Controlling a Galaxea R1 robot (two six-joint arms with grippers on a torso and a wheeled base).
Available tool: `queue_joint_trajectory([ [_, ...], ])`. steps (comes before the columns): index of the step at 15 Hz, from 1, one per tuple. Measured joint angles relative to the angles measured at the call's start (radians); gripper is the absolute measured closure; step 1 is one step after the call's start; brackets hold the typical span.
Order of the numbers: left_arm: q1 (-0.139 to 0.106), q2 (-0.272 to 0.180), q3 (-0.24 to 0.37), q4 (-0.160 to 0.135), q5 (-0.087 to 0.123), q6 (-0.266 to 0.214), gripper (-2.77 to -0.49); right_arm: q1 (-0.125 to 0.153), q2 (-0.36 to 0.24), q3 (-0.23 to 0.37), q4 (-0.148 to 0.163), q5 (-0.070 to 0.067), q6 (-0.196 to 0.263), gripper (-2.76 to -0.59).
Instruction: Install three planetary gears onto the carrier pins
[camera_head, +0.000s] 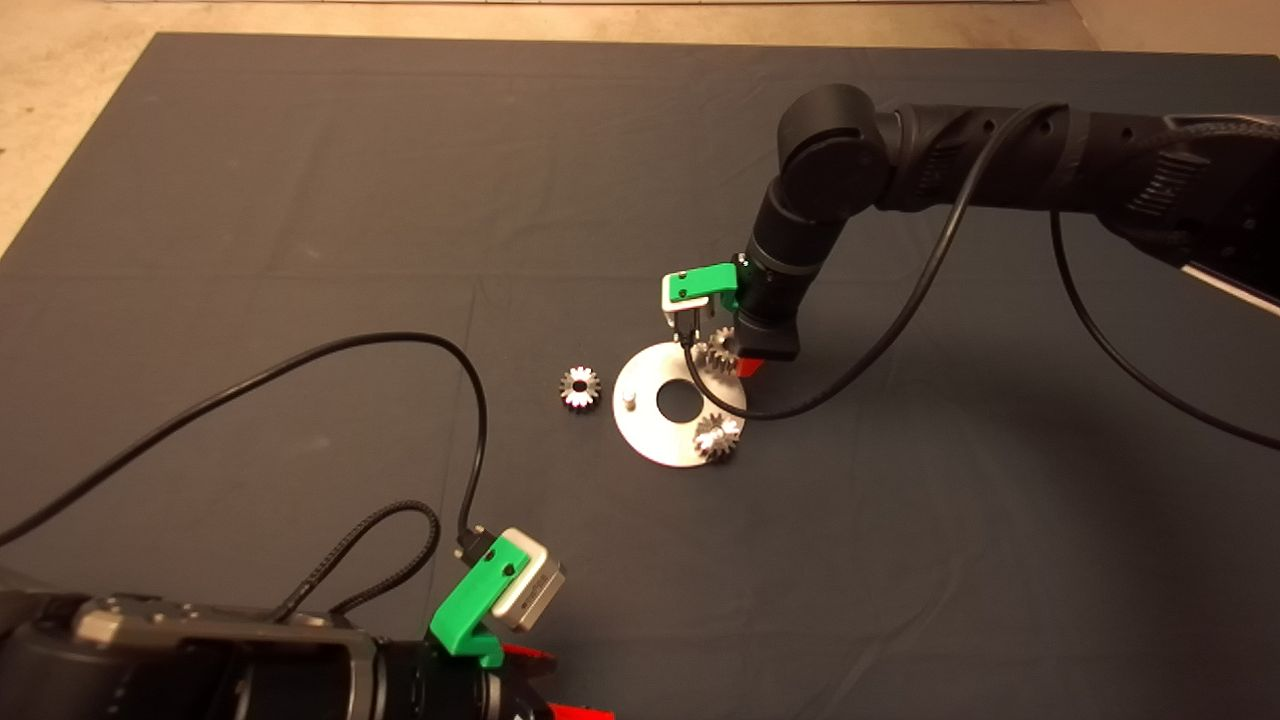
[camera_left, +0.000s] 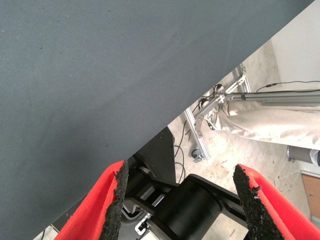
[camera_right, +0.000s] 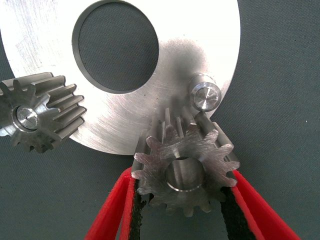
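The silver disc (camera_head: 655, 432) lies mid-mat with the carrier pins on it. One planetary gear (camera_head: 718, 436) sits on the near-right pin, seen also in the right wrist view (camera_right: 37, 117). A bare pin (camera_head: 630, 399) stands on the disc's left side. My right gripper (camera_head: 732, 360) is shut on a second gear (camera_right: 185, 167), tilted at the disc's far-right rim just beside another bare pin (camera_right: 205, 95), not on it. A third gear (camera_head: 579, 388) lies loose on the mat left of the disc. My left gripper (camera_head: 555, 685) is parked open at the lower left.
The right arm's black cable (camera_head: 800, 405) loops over the mat beside the disc. The left arm's cable (camera_head: 470, 400) arcs over the near-left mat. The left wrist view shows the mat edge (camera_left: 165, 125) and floor with metal frame legs (camera_left: 200, 145) beyond.
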Motion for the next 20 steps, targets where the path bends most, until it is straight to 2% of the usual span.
queue_joint_trajectory([
  [3, 0.0, 0.0, 0.0, 0.0, 0.0, 0.0, -1.46, 0.0, 0.004, -0.002, 0.0, 0.001, 0.0, -0.97],
  [5, 0.0, 0.0, 0.0, 0.0, -0.001, 0.0, -1.46, 0.0, 0.006, -0.007, 0.0, 0.021, 0.0, -0.97],
  [7, 0.0, 0.0, 0.0, 0.0, 0.0, 0.0, -1.46, 0.0, 0.011, -0.013, 0.0, 0.023, 0.0, -0.97],
  [9, -0.001, 0.003, 0.0, 0.0, 0.0, 0.0, -1.46, 0.0, 0.029, -0.047, 0.001, 0.026, 0.0, -0.97],
  [11, -0.003, 0.003, 0.0, 0.0, -0.001, 0.0, -1.46, 0.001, 0.048, -0.076, 0.001, 0.05, 0.0, -0.97],
  [12, -0.003, 0.003, 0.0, 0.0, 0.0, 0.0, -1.46, 0.001, 0.053, -0.085, 0.001, 0.055, 0.0, -0.97],
  [15, -0.003, 0.004, 0.0, 0.0, -0.001, 0.0, -1.46, 0.008, 0.059, -0.094, 0.001, 0.055, -0.001, -0.97],
  [18, -0.003, 0.006, 0.0, 0.0, -0.004, 0.0, -1.46, 0.035, 0.058, -0.097, 0.0, 0.055, -0.001, -0.97],
  [20, -0.003, 0.006, 0.0, 0.0, -0.007, 0.0, -1.46, 0.045, 0.057, -0.097, 0.001, 0.051, -0.001, -0.97],
])
